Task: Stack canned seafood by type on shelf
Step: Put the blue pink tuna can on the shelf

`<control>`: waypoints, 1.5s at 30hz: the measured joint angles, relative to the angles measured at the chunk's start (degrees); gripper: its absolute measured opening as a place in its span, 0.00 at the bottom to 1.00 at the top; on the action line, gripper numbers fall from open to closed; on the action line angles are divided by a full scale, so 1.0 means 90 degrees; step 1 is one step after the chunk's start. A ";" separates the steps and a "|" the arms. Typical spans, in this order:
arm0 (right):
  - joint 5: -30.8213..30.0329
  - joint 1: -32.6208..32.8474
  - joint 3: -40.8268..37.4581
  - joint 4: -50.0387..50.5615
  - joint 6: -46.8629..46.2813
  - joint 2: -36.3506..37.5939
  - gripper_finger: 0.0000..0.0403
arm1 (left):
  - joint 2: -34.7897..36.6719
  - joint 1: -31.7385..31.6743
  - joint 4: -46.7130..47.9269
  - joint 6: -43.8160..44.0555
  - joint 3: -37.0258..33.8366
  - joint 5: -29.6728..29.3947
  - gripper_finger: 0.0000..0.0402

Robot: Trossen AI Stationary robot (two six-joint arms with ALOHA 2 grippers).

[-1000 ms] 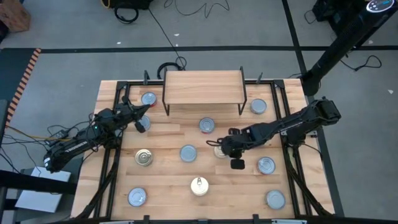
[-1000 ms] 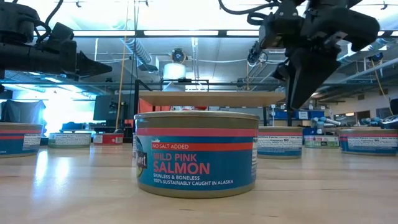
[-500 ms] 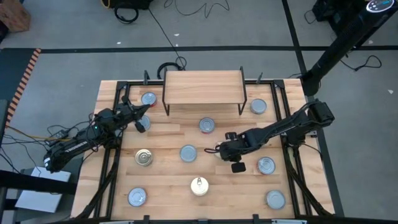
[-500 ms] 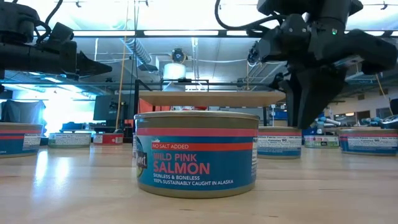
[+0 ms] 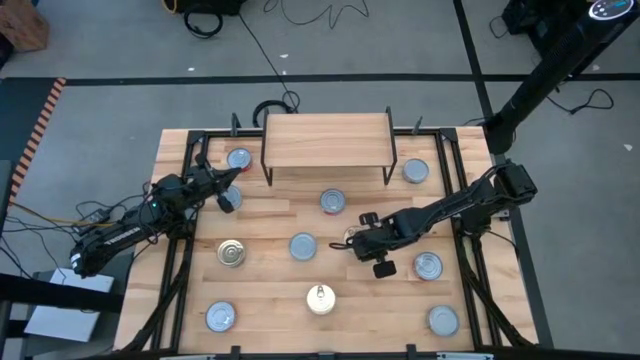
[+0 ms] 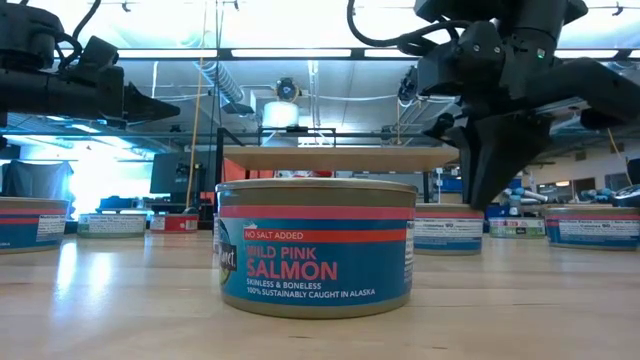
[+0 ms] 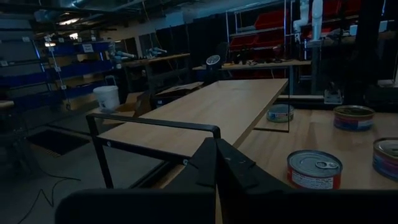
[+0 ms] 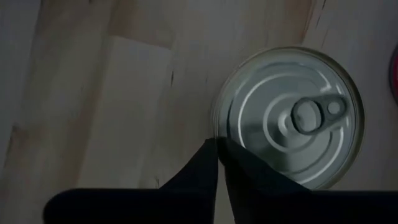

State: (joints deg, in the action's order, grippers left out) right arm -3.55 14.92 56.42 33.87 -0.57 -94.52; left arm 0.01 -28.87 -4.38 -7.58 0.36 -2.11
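Observation:
The shelf (image 5: 327, 140), a light-wood board on black legs, stands at the table's far middle with nothing on it. Several canned seafood tins lie scattered over the table, among them a gold-topped one (image 5: 320, 298) and silver-topped ones (image 5: 302, 246), (image 5: 333, 202). My right gripper (image 5: 354, 243) points steeply down over a silver pull-tab tin (image 8: 289, 124) right of the table's middle. Its fingers are shut, with their tips (image 8: 211, 155) at that tin's rim. My left gripper (image 5: 226, 196) waits shut and level at the far left, near a tin (image 5: 238, 158). My right gripper comes from above with its shut fingertips at the rim (image 8: 216, 127) of the silver-topped tin. The tin stands flat on the table. Whether the tips touch the rim, I cannot tell.
More tins stand at the right (image 5: 428, 265), near right (image 5: 443, 320), near left (image 5: 221, 317) and beside the shelf's right leg (image 5: 415, 171). A blue salmon tin (image 6: 315, 245) fills the low view's front. Black frame rails run along the table's left and right edges.
My right gripper has sunk toward the silver-topped tin and rolled about its pointing line. Its fingertips have drawn together. No tin has moved.

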 joint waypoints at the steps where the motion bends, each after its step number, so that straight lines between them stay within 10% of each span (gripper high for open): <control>1: -0.0002 0.0000 0.0000 -0.0002 0.0044 0.0000 0.09 | 0.0000 0.0001 0.0000 -0.0001 0.0000 0.0000 0.01; 45: 0.1209 -0.1190 0.1218 0.0265 -0.2223 0.0058 0.05 | 0.0000 -0.0001 0.0002 0.0079 0.0001 -0.0005 0.01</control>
State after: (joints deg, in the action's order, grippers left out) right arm 7.33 4.21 67.39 36.25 -20.58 -94.00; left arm 0.01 -28.88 -4.36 -6.87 0.37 -2.15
